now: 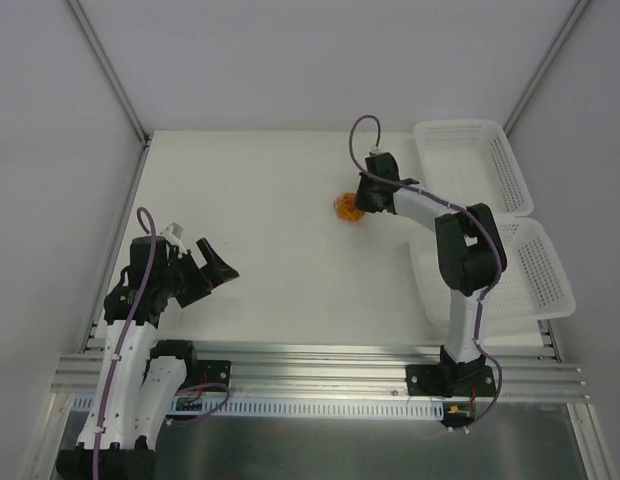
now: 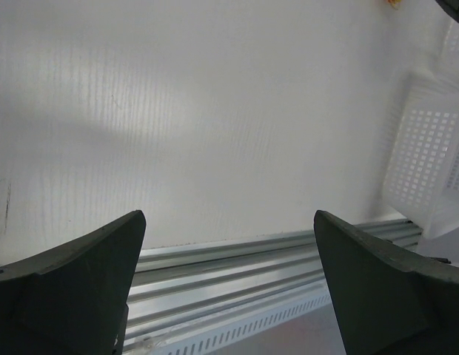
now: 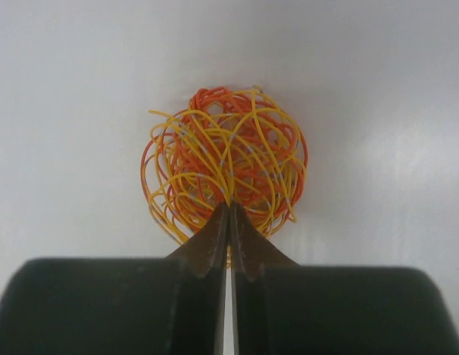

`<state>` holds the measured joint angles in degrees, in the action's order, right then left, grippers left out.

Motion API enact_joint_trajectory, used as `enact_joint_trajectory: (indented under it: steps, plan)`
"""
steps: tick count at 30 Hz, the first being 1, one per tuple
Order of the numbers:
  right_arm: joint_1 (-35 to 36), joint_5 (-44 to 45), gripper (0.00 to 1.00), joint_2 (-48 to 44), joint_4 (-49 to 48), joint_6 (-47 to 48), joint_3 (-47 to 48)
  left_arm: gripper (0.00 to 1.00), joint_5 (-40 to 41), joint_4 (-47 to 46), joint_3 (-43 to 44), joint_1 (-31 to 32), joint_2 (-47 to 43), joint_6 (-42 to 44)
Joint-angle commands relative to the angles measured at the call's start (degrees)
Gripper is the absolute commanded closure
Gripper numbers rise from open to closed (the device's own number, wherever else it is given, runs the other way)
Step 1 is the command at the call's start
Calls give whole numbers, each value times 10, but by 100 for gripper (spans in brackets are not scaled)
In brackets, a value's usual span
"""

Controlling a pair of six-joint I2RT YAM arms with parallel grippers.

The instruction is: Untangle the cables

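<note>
We see the cables (image 3: 226,166) bunched into one tangled ball of red-orange and yellow strands on the far half of the white bench (image 1: 260,190). The right end effector (image 3: 229,209) is pinched closed on strands at the ball's near edge. The left end effector (image 2: 228,216) hangs wide open, holding nothing, well apart from the ball

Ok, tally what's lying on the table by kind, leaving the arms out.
Tangled ball of thin red-orange and yellow wires: 1 (single strands too knotted to count)
White perforated plastic baskets: 2
Total: 3
</note>
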<state>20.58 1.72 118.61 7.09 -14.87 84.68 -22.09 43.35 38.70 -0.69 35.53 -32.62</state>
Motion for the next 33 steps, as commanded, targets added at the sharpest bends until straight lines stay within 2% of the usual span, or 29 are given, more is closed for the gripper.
enact_joint_trajectory:
  steps: [1,5,6,10,11,12,14,15,18,25,30,33]
  plan:
    - [79,-79,99,-105,3,42,-79,1,-42,-2,16,5,23,35]
    - [164,-92,99,-176,4,44,-169,1,-75,-7,16,5,43,51]
    - [199,-93,100,-186,5,49,-177,1,-80,-10,15,5,46,53]
    - [264,-81,96,-196,31,80,-189,1,-89,-24,2,41,57,52]
    - [272,-76,91,-196,39,85,-188,1,-89,-28,-2,48,64,50]
    - [283,-76,73,-198,44,89,-190,1,-85,-39,-8,55,67,48]
    - [289,-79,56,-212,47,88,-202,1,-74,-50,-13,91,83,39]
    - [295,-73,36,-239,49,86,-213,1,-54,-63,-16,107,89,34]
    - [306,-48,24,-296,67,81,-225,1,-25,-90,-18,162,119,9]
    - [305,35,27,-399,60,-15,-310,6,82,-164,22,266,228,-34]
    - [305,61,29,-416,29,-75,-351,16,142,-179,94,343,346,-19]
    - [305,72,30,-417,17,-96,-360,19,170,-180,130,368,409,-15]
